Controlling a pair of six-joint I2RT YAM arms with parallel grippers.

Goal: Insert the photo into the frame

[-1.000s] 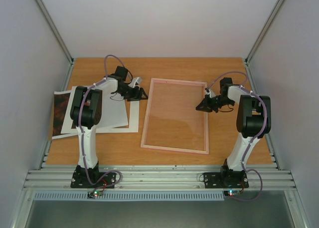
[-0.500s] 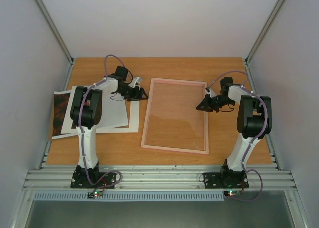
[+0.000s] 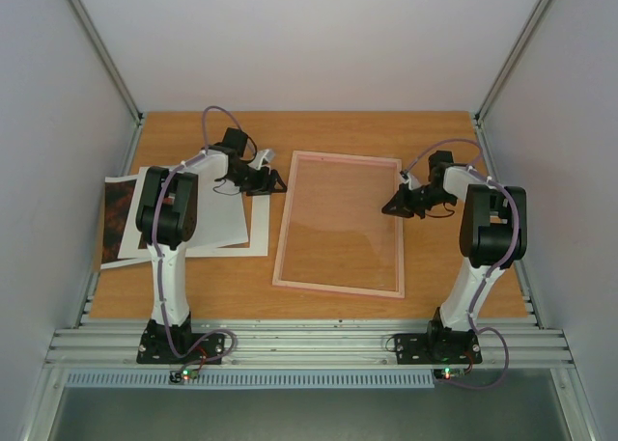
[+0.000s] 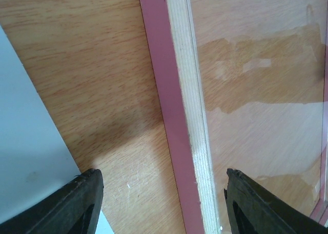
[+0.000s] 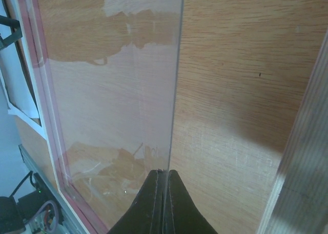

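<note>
Wooden table [image 3: 241, 289] fills the floor of a white-walled enclosure, with both arm bases bolted at its near edge.

1. The frame [image 3: 284, 219] lies flat at the centre of the table, long side running away from me. Its pink rim surrounds a clear pane [image 3: 338, 219], and the wood grain shows through the pane.
2. A white mat [image 3: 222, 249] lies to the left of the frame, close to it but apart.
3. The photo [image 3: 118, 219] lies at the far left of the table. Its right part is tucked under the mat, and I see only a dark reddish strip.
4. The left gripper [image 3: 275, 181] hangs over the frame's left rim near the far corner. In the left wrist view its fingers [image 4: 82, 198] stand spread to either side of the rim, released and grasping nothing. I cannot tell whether they touch the surface.
5. The right gripper [image 3: 389, 207] sits at the frame's right rim. In the right wrist view its fingers [image 5: 154, 203] are clenched, and the pane's edge runs straight into the seam between them.
</note>
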